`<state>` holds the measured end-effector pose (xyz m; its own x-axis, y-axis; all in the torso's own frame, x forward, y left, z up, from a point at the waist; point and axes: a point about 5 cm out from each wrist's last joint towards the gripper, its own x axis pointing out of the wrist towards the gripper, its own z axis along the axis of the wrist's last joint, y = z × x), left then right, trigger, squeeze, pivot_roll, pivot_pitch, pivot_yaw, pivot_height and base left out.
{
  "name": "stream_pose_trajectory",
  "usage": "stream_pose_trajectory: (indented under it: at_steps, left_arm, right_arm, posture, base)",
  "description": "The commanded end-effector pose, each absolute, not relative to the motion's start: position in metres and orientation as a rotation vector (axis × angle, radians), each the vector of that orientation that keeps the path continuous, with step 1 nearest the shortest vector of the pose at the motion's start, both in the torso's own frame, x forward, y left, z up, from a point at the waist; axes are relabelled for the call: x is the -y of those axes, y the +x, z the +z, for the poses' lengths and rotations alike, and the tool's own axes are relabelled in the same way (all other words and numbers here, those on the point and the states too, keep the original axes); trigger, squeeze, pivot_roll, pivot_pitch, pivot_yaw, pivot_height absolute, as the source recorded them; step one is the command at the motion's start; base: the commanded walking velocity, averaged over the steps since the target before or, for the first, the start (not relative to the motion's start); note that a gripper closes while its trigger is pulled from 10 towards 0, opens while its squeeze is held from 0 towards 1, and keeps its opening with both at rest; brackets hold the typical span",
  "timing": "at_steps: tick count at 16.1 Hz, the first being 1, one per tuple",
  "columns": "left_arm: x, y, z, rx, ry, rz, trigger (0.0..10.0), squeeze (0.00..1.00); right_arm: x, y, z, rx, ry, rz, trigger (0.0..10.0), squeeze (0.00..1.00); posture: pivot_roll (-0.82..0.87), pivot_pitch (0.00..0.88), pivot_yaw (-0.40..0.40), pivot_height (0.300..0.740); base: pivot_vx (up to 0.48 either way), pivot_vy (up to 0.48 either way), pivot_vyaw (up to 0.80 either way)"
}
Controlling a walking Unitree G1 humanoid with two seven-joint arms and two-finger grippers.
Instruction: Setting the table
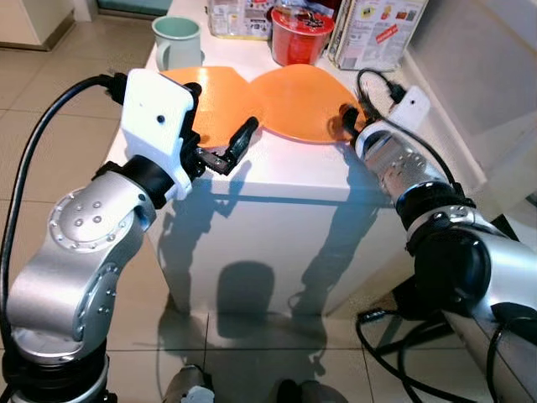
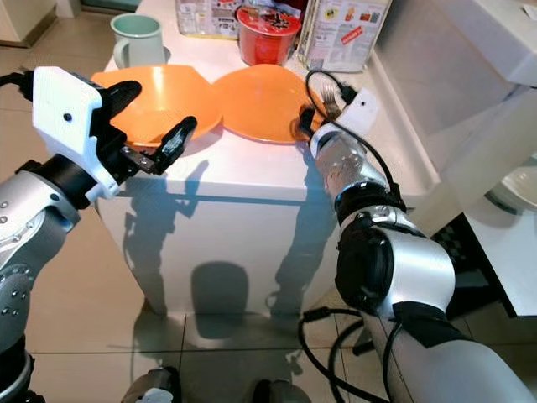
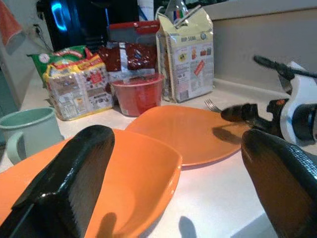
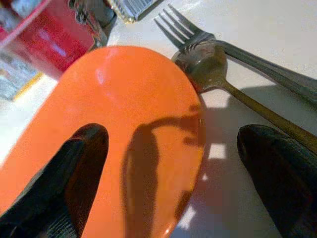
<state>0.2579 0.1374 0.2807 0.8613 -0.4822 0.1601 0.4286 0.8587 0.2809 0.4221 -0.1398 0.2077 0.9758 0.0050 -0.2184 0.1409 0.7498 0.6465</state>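
Counter [image 1: 285, 172]: white top carrying two orange dishes, cutlery, a cup and food packs.
Orange plate [image 1: 300, 102]: flat on the counter, its rim touching or overlapping the orange bowl [image 1: 214, 105] on the robot's left.
Fork [image 4: 237, 49]: lies flat just beside the plate's right rim, long axis running away from the plate, tines pointing toward the food packs.
Spoon [image 4: 218, 74]: alongside the fork, bowl end touching the plate's rim, handle running off roughly parallel to the fork's.
Left pincer [image 1: 220, 138]: fingers apart, empty, at the bowl's near edge.
Right pincer [image 4: 173, 163]: fingers apart, one over the plate, the other over bare counter beside the spoon handle; gripping nothing.
Green cup [image 1: 176, 40]: upright behind the bowl, far from the plate.
Red tub [image 1: 300, 35]: behind the plate, between packs [image 3: 185, 54].
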Motion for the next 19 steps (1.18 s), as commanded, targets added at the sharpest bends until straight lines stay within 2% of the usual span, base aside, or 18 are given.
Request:
stream_pose_trajectory:
  at_steps: [1,3,4,5,6,16,19]
  left_arm:
    - [-0.132,0.252,0.285,0.247,0.252,-0.517,10.0,0.0]
    - [-0.131,0.251,0.284,0.245,0.251,-0.526,10.0,0.0]
    - [-0.131,0.25,0.284,0.244,0.25,-0.526,10.0,0.0]
    - [-0.13,0.25,0.284,0.243,0.247,-0.527,10.0,0.0]
    - [-0.13,0.25,0.284,0.241,0.245,-0.53,10.0,0.0]
    - [-0.127,0.248,0.282,0.216,0.244,-0.564,10.0,0.0]
    - [-0.127,0.248,0.283,0.22,0.243,-0.564,10.0,0.0]
  right_arm:
    - [0.139,0.422,0.206,-0.235,0.775,-0.067,10.0,0.0]
    - [0.137,0.423,0.21,-0.23,0.792,-0.051,10.0,0.0]
    - [0.136,0.423,0.211,-0.232,0.802,-0.043,6.2,0.0]
    - [0.135,0.423,0.211,-0.236,0.815,-0.039,1.6,0.0]
    - [0.134,0.423,0.21,-0.242,0.827,-0.036,0.0,0.0]
    - [0.12,0.422,0.215,-0.307,0.857,0.081,0.0,0.0]
    - [0.121,0.422,0.214,-0.314,0.885,0.064,0.0,0.0]
  posture:
    - [0.11,0.185,-0.14,0.74]
    - [0.11,0.181,-0.141,0.74]
    - [0.11,0.178,-0.141,0.74]
    - [0.11,0.176,-0.14,0.74]
    - [0.11,0.176,-0.14,0.74]
    - [0.11,0.162,-0.142,0.74]
    - [0.11,0.156,-0.144,0.74]
  base:
    - [0.0,0.0,0.0]
    - [0.0,0.0,0.0]
    - [0.0,0.0,0.0]
    - [0.0,0.0,0.0]
    - [0.0,0.0,0.0]
    - [0.0,0.0,0.0]
    - [0.0,0.0,0.0]
